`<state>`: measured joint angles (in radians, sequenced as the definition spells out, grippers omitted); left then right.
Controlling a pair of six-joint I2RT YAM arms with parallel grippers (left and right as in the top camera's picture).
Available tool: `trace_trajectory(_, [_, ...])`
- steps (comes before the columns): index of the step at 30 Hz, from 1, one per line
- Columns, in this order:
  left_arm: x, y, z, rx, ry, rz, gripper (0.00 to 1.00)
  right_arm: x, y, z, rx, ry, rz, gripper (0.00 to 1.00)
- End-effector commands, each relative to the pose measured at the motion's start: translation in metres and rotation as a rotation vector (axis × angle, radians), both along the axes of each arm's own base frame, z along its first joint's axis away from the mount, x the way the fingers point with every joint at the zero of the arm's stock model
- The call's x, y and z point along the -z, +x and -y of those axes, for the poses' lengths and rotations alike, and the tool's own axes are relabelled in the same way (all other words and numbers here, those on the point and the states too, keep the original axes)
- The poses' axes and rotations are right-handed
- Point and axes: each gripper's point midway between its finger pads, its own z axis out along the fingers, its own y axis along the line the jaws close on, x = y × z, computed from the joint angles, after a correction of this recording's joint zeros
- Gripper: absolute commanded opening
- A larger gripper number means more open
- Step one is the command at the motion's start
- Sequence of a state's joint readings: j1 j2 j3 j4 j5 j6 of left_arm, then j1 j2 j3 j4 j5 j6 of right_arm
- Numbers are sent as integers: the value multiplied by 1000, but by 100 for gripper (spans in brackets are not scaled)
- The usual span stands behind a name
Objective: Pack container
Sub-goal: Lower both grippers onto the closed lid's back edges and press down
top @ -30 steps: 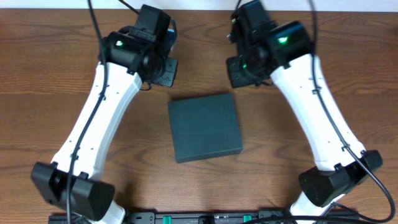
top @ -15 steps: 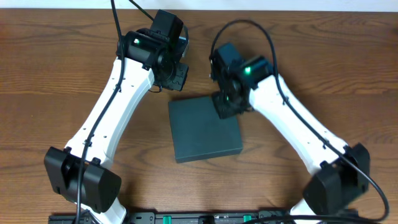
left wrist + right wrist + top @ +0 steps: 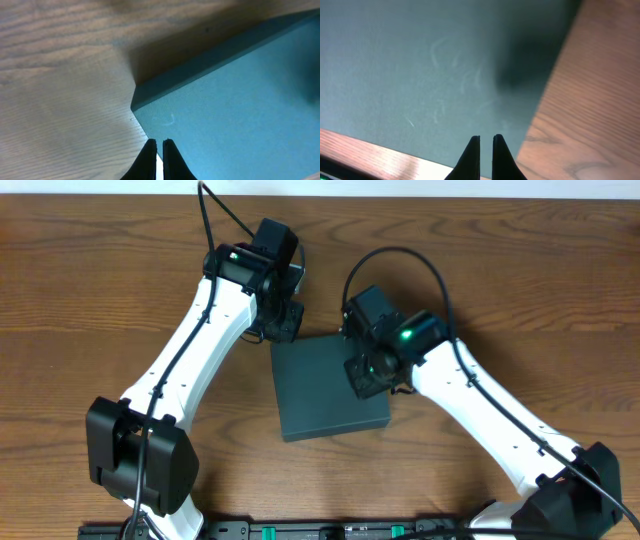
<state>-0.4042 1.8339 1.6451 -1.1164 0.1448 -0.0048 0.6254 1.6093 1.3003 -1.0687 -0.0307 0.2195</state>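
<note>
We see one container (image 3: 325, 390), a dark teal-green square box, lying flat in the middle of the wooden table (image 3: 80, 300), between the two arms. Its lid is down and flush, so we cannot see whether anything is inside. Nothing rests on top of it.

Just past the container's middle, the right gripper (image 3: 482, 145) hangs over the lid's right part. Its two fingers are drawn together with only a thin slit between them, and they clasp nothing. In the right wrist view the faintly scuffed teal surface fills most of the frame, with bare wood along the right side and lower left corner. We cannot tell whether the tips touch the lid.

Farther back, the left gripper (image 3: 156, 150) sits at the container's far left corner. Its fingers are likewise pressed almost together and are empty. In the left wrist view the tips point at the box's edge just beside that corner, where teal meets wood.

We count one container, two grippers and one table.
</note>
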Motion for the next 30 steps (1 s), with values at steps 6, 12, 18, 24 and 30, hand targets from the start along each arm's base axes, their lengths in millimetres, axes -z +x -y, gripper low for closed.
trace_trajectory(6, [24,-3,0,-14,1,-24,6,21,-18,-8,-36,-8,-22,2])
trace_trajectory(12, [38,-7,-1,-14,7,-36,6,35,-24,-4,-23,-19,-40,2])
trace_trajectory(18, [48,-9,-2,-14,9,-42,6,46,-26,-2,-23,-20,-41,2])
trace_trajectory(24, [59,-13,-4,-14,12,-50,6,58,-28,0,-23,-18,-39,1])
trace_trajectory(30, [74,-21,-7,-14,22,-73,6,66,-32,3,-23,-25,-47,2])
